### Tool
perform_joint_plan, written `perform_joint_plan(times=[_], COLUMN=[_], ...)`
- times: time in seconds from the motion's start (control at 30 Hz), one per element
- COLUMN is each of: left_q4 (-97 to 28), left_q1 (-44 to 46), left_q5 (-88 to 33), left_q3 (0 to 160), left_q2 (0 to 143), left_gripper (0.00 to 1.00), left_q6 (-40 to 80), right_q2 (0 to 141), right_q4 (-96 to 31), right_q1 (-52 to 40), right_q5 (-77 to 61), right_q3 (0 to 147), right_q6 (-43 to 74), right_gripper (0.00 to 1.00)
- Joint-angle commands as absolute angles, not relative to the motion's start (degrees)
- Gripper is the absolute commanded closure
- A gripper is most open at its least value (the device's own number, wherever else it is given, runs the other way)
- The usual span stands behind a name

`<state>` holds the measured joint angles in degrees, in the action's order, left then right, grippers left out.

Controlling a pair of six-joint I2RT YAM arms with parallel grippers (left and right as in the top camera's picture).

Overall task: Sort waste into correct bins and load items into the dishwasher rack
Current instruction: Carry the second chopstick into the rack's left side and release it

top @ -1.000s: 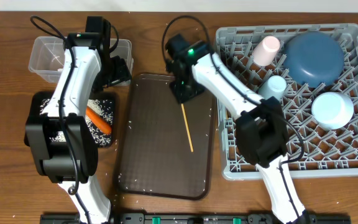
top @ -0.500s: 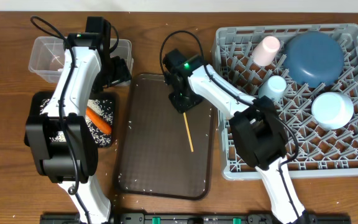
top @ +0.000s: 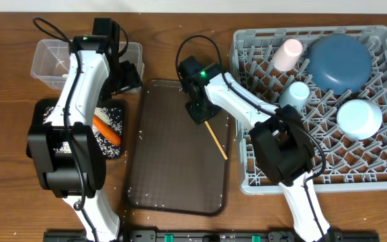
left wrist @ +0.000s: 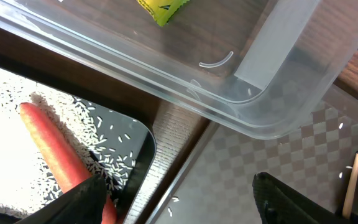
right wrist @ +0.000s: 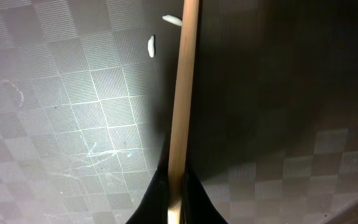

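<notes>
Chopstick (top: 216, 141) on or just above brown serving tray (top: 173, 168), frame centre; cannot tell which. Long axis diagonal: gripped end upper left, free tip lower right, toward dishwasher rack (top: 355, 181). Right hand (right wrist: 174, 202) clenched on its end, probably to carry it across. Left hand (left wrist: 179, 208) released, beside clear tub (left wrist: 278, 74).

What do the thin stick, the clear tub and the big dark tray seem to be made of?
The chopstick looks like pale wood or bamboo: matte tan with faint lengthwise grain. The clear tub seems to be glossy transparent plastic: one sees straight through its walls, and the edges glint. The serving tray is probably dark brown moulded plastic, with a fine checkered texture.
</notes>
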<state>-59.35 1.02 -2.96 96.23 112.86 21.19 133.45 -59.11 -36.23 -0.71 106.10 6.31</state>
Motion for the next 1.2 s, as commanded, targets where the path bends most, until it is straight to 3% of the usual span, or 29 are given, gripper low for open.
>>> perform_joint_plan(times=[0.0,0.03,0.63,0.97,1.17], left_q4=[-59.46,-59.46,-59.46,-59.44,-59.44], left_q1=[1.08,1.08,1.08,1.08,1.08], left_q5=[-2.13,-2.13,-2.13,-2.13,-2.13], left_q3=[95.83,95.83,95.83,95.83,95.83], left_q2=[113.10,113.10,113.10,113.10,113.10], left_gripper=[0.23,0.02,0.02,0.02,0.02], left_q6=[21.74,21.74,21.74,21.74,21.74], right_q2=[135.74,135.74,132.51,130.87,130.87], right_q4=[-59.83,-60.23,-77.45,-78.41,-73.56], right_q1=[-35.86,-35.79,-28.12,-17.10,-15.92], right_q5=[2.31,2.33,-0.69,-3.57,-6.31], right_q3=[104.73,105.43,138.26,136.81,130.37], right_q6=[6.87,6.85,6.66,14.37,14.35], right_gripper=[0.99,0.99,0.99,0.99,0.99])
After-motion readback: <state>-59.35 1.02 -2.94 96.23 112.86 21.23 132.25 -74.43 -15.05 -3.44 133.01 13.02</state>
